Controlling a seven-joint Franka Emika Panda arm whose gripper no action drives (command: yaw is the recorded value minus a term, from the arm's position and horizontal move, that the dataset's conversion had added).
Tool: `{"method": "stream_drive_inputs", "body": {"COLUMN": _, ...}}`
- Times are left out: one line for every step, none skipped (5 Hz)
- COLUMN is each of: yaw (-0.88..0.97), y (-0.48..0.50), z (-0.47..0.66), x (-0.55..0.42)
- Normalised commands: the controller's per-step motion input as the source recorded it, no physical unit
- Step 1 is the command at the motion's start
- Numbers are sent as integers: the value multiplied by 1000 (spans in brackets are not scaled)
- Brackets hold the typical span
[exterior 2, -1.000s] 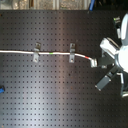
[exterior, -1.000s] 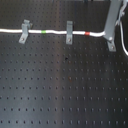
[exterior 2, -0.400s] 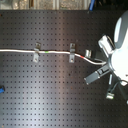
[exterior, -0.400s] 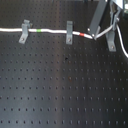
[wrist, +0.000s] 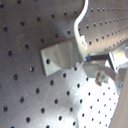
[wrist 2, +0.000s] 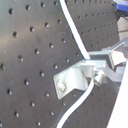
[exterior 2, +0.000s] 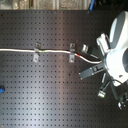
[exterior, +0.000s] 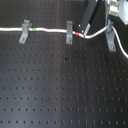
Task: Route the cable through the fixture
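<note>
1. The long thin white cable [exterior: 50,31] lies across the black perforated metal board [exterior: 60,90], passing through two small grey metal clips, the first clip [exterior: 24,31] and the second clip [exterior: 69,32].
2. The cable's short green band [exterior: 33,30] sits just past the first clip; its short red band [exterior: 78,34] sits just past the second clip, on the claw's side.
3. From the red band the cable bends up toward a third grey metal bracket [exterior: 111,36] beside the claw [exterior 2: 100,75], then trails away down the board.
4. In both wrist views the cable [wrist 2: 75,40] crosses the third bracket [wrist 2: 75,80] right by the claw's fingers [wrist 2: 107,70]; whether they pinch the cable I cannot tell.
5. In the first exterior view the board below the cable, away from the claw, is a wide flat stretch.
6. A small blue object [exterior 2: 1,91] lies at the second exterior view's left edge, well apart from the claw.
</note>
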Motion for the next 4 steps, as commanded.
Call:
{"method": "stream_drive_inputs", "body": {"yaw": -6, "y": -69, "z": 180, "x": -113}}
{"method": "stream_drive_inputs", "body": {"yaw": -406, "y": -93, "z": 297, "x": 52}}
{"method": "stream_drive_inputs", "body": {"yaw": -734, "y": -134, "z": 466, "x": 89}}
{"method": "stream_drive_inputs", "body": {"yaw": -343, "y": -10, "z": 419, "x": -18}}
